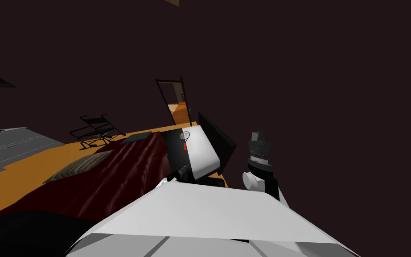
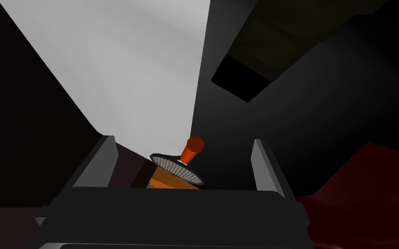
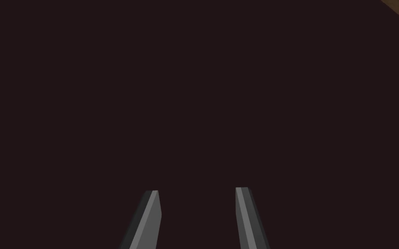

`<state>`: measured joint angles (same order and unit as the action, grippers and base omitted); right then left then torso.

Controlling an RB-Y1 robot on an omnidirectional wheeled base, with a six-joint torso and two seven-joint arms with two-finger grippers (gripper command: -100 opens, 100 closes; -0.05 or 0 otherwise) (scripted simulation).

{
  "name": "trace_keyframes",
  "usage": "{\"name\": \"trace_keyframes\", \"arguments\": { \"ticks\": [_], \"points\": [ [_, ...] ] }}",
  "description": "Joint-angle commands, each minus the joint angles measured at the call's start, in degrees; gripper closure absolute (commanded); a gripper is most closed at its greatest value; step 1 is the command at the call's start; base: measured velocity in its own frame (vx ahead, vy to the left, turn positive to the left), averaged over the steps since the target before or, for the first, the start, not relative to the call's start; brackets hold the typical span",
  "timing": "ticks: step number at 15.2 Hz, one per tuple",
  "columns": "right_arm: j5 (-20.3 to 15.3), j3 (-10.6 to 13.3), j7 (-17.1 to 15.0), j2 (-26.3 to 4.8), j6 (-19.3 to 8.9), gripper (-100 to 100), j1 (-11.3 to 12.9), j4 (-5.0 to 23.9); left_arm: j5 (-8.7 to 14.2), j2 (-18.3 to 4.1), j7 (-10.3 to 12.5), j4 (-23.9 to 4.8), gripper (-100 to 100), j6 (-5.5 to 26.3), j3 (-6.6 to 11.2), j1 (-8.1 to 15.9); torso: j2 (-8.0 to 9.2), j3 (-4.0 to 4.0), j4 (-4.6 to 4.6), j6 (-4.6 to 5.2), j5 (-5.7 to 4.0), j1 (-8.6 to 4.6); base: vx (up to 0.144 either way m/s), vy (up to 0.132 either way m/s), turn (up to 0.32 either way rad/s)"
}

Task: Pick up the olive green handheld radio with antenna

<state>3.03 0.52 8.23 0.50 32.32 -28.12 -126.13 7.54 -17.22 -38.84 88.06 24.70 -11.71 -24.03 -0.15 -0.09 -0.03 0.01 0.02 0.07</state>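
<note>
We judge this to be the approach step, with no grasp begun. We cannot tell where the radio lies, and what our left tool point(image 2: 183, 139) faces is a small racket point(image 2: 177, 167) with an orange handle, lying at the edge of the white part of the bed point(image 1: 111, 178). The next move calls for finding the radio first, then turning the tool onto it. The left tool stands wide open, touching and holding nothing. The right tool point(image 3: 196, 190), raised at our side, has its fingers apart and empty.
</note>
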Motion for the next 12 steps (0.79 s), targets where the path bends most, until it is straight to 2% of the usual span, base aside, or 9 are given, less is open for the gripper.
{"name": "trace_keyframes", "arguments": {
  "ticks": [1,2,3,4,5,6,7,8,12],
  "points": [
    [0.00,0.00,0.00,0.00,0.00,0,0.00,0.00,0.43,-0.18,-1.09,-1.48,-100,1.71,-0.58,-0.24,0.00,0.00,0.00,0.00,0.00,0.00,0.026,0.031,-0.118],
    [0.00,0.00,0.00,0.00,0.00,0,0.00,0.00,0.81,-0.14,-2.38,-3.17,-100,3.89,-1.24,-0.01,0.00,0.00,-0.01,-0.01,0.01,0.02,0.031,0.035,-0.134],
    [0.00,0.00,0.00,0.00,0.00,0,0.00,0.00,0.81,-0.14,-2.38,-3.17,-100,4.17,-1.24,-0.01,-0.02,-0.01,-0.01,0.00,0.02,0.03,0.030,0.033,-0.106],
    [0.00,0.00,0.00,0.00,0.00,0,0.00,0.00,1.18,-0.08,-3.62,-4.80,-100,5.52,-1.87,0.23,-0.02,-0.01,-0.01,-0.01,0.01,0.04,0.032,0.032,-0.153],
    [0.00,0.00,0.00,0.00,0.00,0,0.00,0.00,1.18,-0.08,-3.62,-4.80,-100,6.54,-1.87,0.23,-0.03,-0.02,-0.01,0.00,0.01,0.04,0.033,0.030,-0.120],
    [0.00,0.00,0.00,0.00,0.00,0,0.00,0.00,1.54,0.01,-4.80,-6.35,-100,7.97,-2.49,0.47,-0.04,-0.02,-0.01,-0.01,0.01,0.03,0.040,0.032,-0.097],
    [0.00,0.00,0.00,0.00,0.00,0,0.00,0.00,1.54,0.01,-4.80,-6.35,-100,8.80,-2.49,0.47,-0.06,-0.03,-0.01,-0.01,0.01,0.03,0.040,0.029,-0.095],
    [0.00,0.00,0.00,0.00,0.00,0,0.00,0.00,1.88,0.11,-5.93,-7.82,-100,10.28,-3.07,0.71,-0.07,-0.04,-0.02,-0.01,0.01,0.02,0.038,0.033,-0.122],
    [0.00,0.00,0.00,0.00,0.00,0,0.00,0.00,2.52,0.37,-7.98,-10.48,-100,14.52,-4.13,1.20,-0.07,-0.04,-0.01,-0.01,0.00,0.00,0.039,0.028,-0.104]
  ]
}}
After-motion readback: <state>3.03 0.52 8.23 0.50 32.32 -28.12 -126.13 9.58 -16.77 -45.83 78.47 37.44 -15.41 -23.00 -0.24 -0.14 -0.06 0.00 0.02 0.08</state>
